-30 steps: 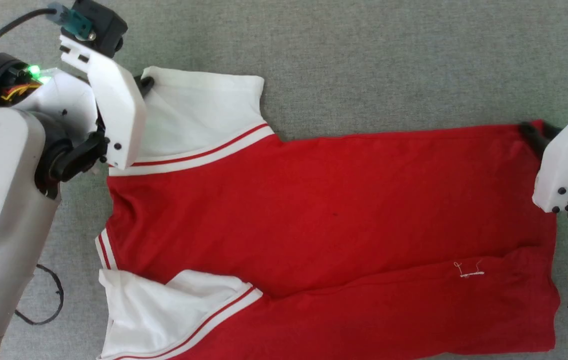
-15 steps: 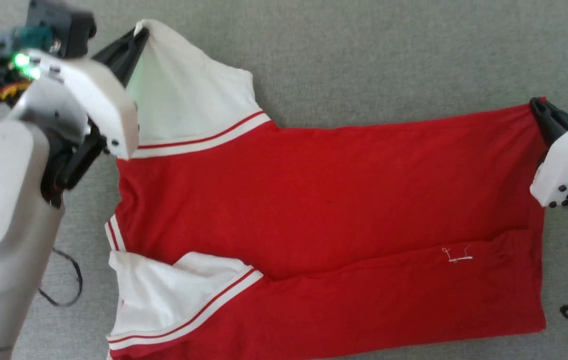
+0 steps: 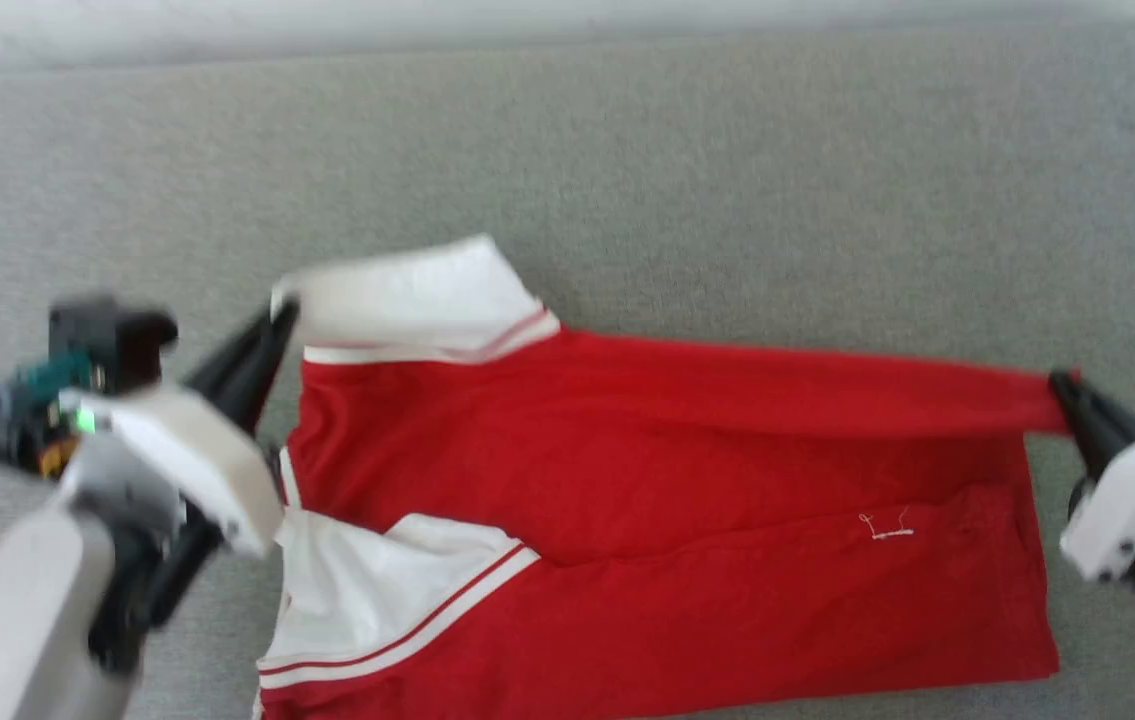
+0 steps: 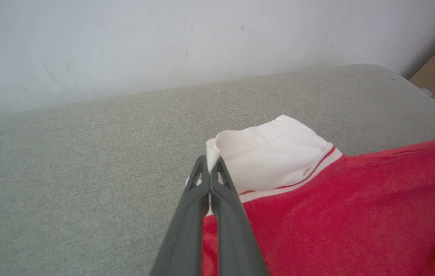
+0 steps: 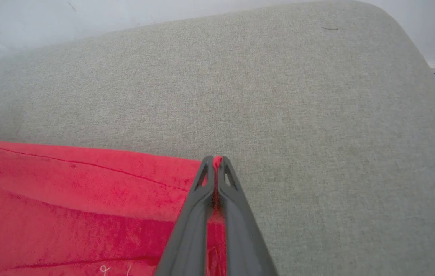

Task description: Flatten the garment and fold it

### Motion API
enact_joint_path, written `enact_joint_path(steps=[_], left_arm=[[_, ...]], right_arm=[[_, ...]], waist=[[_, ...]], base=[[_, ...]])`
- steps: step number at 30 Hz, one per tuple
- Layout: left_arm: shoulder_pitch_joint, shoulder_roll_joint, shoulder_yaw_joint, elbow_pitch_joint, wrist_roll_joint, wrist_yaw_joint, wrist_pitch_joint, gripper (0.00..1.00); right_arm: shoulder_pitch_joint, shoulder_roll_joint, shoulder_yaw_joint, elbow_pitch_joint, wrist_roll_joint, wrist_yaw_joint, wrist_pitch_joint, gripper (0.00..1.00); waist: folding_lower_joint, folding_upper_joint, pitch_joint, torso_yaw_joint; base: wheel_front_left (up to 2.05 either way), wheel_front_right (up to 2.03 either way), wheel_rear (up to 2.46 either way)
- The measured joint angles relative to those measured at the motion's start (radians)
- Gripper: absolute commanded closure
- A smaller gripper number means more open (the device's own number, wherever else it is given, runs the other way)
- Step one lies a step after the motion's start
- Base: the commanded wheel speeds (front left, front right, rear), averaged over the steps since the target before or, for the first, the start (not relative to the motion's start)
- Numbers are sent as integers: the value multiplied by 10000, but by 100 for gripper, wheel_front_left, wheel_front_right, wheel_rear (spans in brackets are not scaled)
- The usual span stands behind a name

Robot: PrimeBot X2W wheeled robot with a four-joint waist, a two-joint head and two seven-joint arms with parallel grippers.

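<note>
At the left, the left hand (image 3: 279, 312), two long, dark, tapering fingers on a glossy white shell, is clenched on the outer corner of the upper sleeve (image 3: 407, 300). The left wrist view shows a small fold of white cloth pinched between its tips. That sleeve is soft, matte white knit, edged by a white band with thin red stripes, and it is raised off the table (image 3: 627, 150) into a hollow, tent-like shape. The table is covered in coarse grey woven cloth with a rounded corner, and a pale scuffed wall (image 4: 125, 46) stands behind it. The garment (image 3: 627, 470) spreads rightward from the left hand as a broad red sheet of smooth jersey. Its far edge is drawn into a straight, taut ridge between the two hands, while its near part lies flat on the table with a shallow crease along its length. The lower sleeve (image 3: 367, 590) is folded in over the red body, its striped band running diagonally. A small loose white thread (image 3: 885, 528) sits near the right end. At the far right corner of the hem the right hand (image 3: 1062, 380) is clenched on the red cloth, a nub of which bulges between its tips in the right wrist view.
</note>
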Motion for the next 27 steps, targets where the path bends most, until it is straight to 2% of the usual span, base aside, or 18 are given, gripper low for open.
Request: enact_joint_path(steps=[12, 20, 21, 22, 23, 24, 26, 27], left_arm=[[3619, 472, 407, -1262, -1603, 610, 721, 100], [4121, 368, 198, -892, -1893, 706, 884, 100], [4119, 351, 92, -742, -1883, 696, 930, 100], [4112, 295, 0, -598, -1883, 685, 947, 100], [4083, 174, -36, -435, -1881, 685, 897, 100], [4015, 56, -109, -288, -1841, 683, 846, 90], [3800, -163, -255, 13, -1747, 662, 750, 59], [3682, -295, -288, 153, -1747, 612, 673, 40]], right_arm=[[1995, 328, -188, -221, 669, 0, 102, 100], [2310, 405, -178, 336, 349, 0, -178, 100], [2305, 447, -153, 483, 290, 0, -234, 75], [2296, 489, -138, 637, 236, 0, -311, 0], [2283, 529, -132, 798, 165, 0, -384, 0], [2261, 562, -128, 957, 88, 0, -454, 0], [2158, 619, -113, 1250, -25, 0, -619, 0], [2079, 652, -94, 1371, -61, 0, -686, 0]], waist=[[-1, 0, -1037, 192], [1, 0, -1270, 196], [1, 0, -1281, 182], [1, 0, -1291, 169], [2, 0, -1298, 160], [2, 0, -1303, 151], [2, 0, -1308, 129], [2, 0, -1307, 114]], base=[[0, 0, 0], [0, 0, 0], [0, 0, 0], [0, 0, 0], [0, 0, 0], [0, 0, 0], [0, 0, 0], [0, 0, 0]])
